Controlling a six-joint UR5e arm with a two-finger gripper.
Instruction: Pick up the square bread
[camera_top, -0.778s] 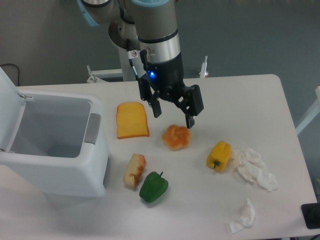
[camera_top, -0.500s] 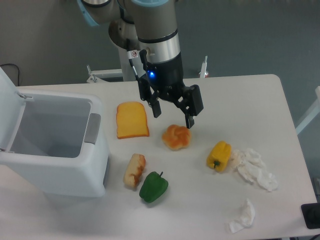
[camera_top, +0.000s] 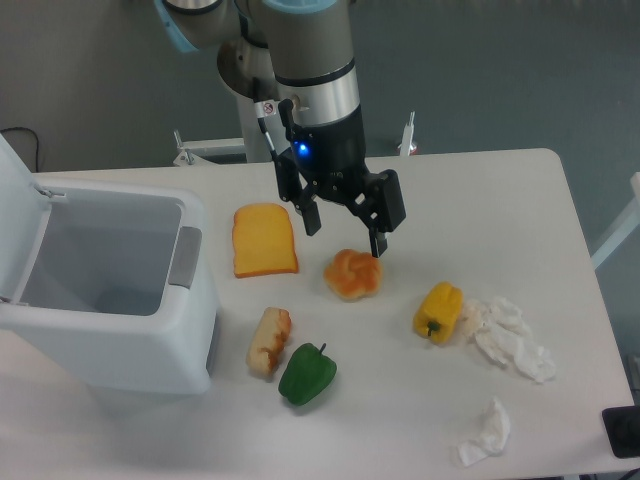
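Almost nothing has moved since the earlier frames: the gripper (camera_top: 345, 231) has shifted only very slightly, and every object on the table sits where it did. Its two fingers stand spread with nothing between them, poised high above the table, in the picture just above the far edge of the round bun (camera_top: 353, 274) (not the target).

A small, long piece of bread (camera_top: 269, 341) (not the target) lies on the table (camera_top: 480, 200) nearer to me and to the left in the picture from the gripper, well apart from it, between the white bin (camera_top: 105, 290) and the green pepper (camera_top: 307, 374). It sits just beside the pepper, possibly touching at its lower end; I cannot tell for certain. Its long axis runs roughly from near to far across the table, tipped a little to the right at the far end. Toasted crust shows along its right side.

Judgement: the approach has not begun. The coming move calls for a travel toward the left in the picture, then fingers set across the square bread.

Surface: white, smooth tabletop with rounded corners. Also on it: the square bread, a flat toast slice (camera_top: 264, 240) beside the bin, a yellow pepper (camera_top: 438, 310), crumpled tissue (camera_top: 510, 338) near the right edge and a second tissue scrap (camera_top: 486, 433) at the front. The bin's lid (camera_top: 15, 185) stands open. Beyond the table, a grey wall and grey-blue floor
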